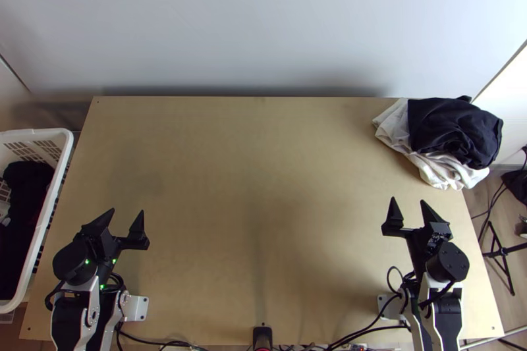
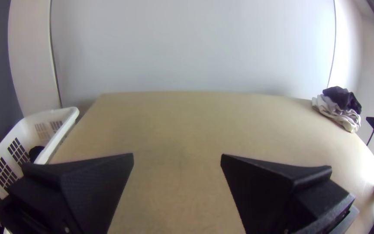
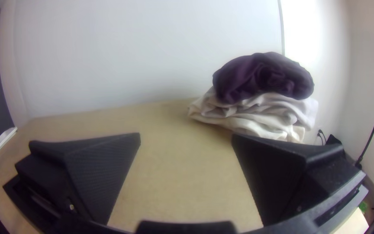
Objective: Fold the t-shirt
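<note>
My left gripper (image 1: 126,213) stands open over the table's near left part, nothing between its fingers; the left wrist view has this gripper (image 2: 177,156) with its fingers wide apart. Over the near right part is my right gripper (image 1: 408,201), also open and holding nothing, as the right wrist view of the gripper (image 3: 186,135) confirms. Bunched dark cloth (image 1: 453,128) lies on top of bunched white cloth (image 1: 395,128) at the table's far right corner, beyond the right gripper. In the right wrist view the dark cloth (image 3: 260,78) rests on the white cloth (image 3: 256,121). Which is a t-shirt, I cannot tell.
A white basket (image 1: 63,153) with dark cloth inside stands along the table's left edge. Bare wood of the table (image 1: 257,173) stretches between the arms and the pile. A pale wall rises behind the far edge. Cables run along the near edge, and a black stand is right of the table.
</note>
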Action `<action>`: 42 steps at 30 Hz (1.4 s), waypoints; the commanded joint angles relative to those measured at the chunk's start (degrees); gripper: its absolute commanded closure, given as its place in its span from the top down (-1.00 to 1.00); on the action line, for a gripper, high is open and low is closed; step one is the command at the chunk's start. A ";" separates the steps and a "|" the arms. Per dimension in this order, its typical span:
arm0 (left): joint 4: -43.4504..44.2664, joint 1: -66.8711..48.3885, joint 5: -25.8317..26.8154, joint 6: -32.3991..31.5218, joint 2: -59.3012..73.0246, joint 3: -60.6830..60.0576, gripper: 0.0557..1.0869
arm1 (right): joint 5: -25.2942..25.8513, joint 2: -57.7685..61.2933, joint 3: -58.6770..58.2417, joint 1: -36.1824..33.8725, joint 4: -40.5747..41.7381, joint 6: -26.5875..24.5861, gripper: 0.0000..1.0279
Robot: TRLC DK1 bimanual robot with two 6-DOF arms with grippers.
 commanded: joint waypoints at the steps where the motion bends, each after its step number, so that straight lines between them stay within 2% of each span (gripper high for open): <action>1: 0.00 0.02 -0.02 0.01 0.01 0.02 0.90 | -0.07 0.01 -0.07 0.01 0.01 0.01 0.91; 38: 0.00 0.02 0.15 -0.17 0.01 0.02 0.90 | -0.07 0.01 0.02 0.01 0.01 0.01 0.91; 42: -0.79 -2.53 0.33 -1.57 0.01 0.20 0.90 | -0.07 -0.08 0.02 3.35 0.27 -0.08 0.91</action>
